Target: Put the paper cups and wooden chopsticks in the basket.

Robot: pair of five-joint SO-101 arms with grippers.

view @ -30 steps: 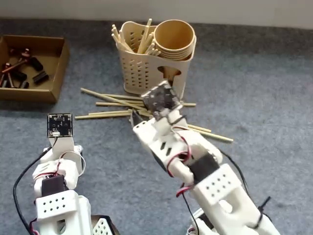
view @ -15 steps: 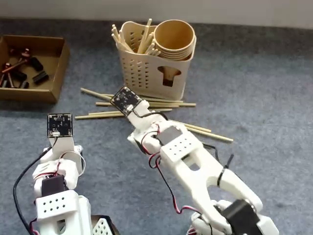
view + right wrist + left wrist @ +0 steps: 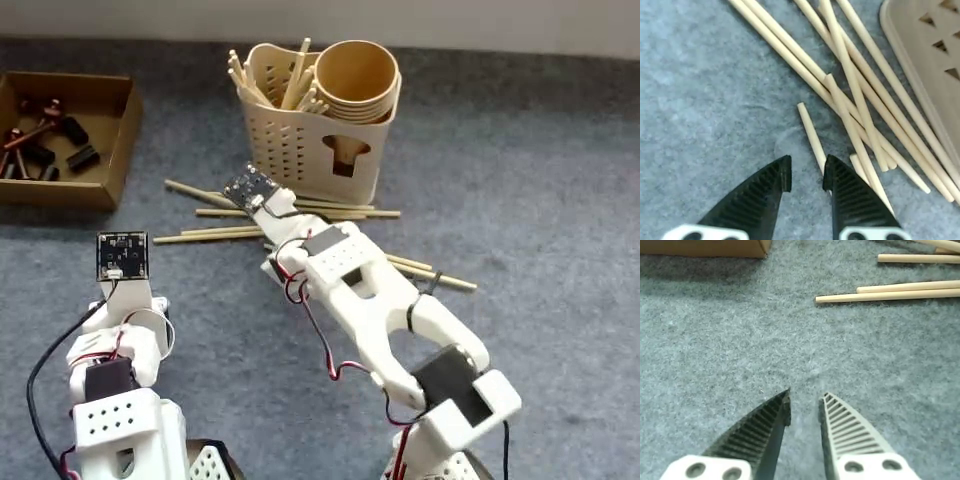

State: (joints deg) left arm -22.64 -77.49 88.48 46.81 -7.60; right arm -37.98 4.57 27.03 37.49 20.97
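Note:
A cream slotted basket (image 3: 300,140) stands at the back and holds stacked paper cups (image 3: 356,72) and several wooden chopsticks (image 3: 245,75). More wooden chopsticks (image 3: 215,235) lie scattered on the grey carpet in front of it. My right gripper (image 3: 807,162) hangs low over this pile, its black fingers a little open and holding nothing. One short chopstick end (image 3: 811,134) lies just ahead of the tips, and the basket's wall (image 3: 927,55) is close beside the pile. My left gripper (image 3: 805,397) is slightly open over bare carpet, well short of the nearest chopsticks (image 3: 890,295).
A brown cardboard box (image 3: 70,135) with dark parts sits at the far left; its corner (image 3: 705,247) shows ahead of the left gripper. Two chopsticks (image 3: 435,275) stick out from under the right arm (image 3: 370,300). Open carpet lies to the right.
The right hand has turned and come down over the middle of the loose chopsticks. The left arm has not moved.

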